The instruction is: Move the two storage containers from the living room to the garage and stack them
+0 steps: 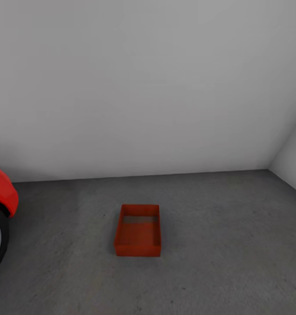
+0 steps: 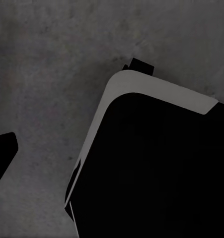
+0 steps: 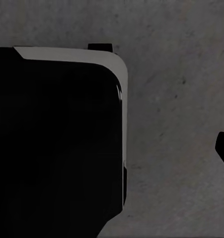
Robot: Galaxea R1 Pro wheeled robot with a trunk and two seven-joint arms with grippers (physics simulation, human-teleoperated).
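Gripper state on both arms, honestly can't tell, wrist views are mostly dark robot body over concrete. Red car (image 1: 1, 205) at left edge, one storage container (image 1: 138, 230) lower centre on the garage floor (image 1: 226, 245). Guessing next: fetch the second one and stack it.

1. My base (image 2: 151, 168), seen from the left wrist cam: big black block w/ rounded corner, pale grey rim along its edge.
2. Small black tab (image 2: 140, 65) sticks out past that rim.
3. Right wrist cam: same black body (image 3: 52, 148), grey edge strip, rounded corner, small black tab on top.
4. Black finger tip (image 2: 2, 151) at frame edge, matte, no markings visible.
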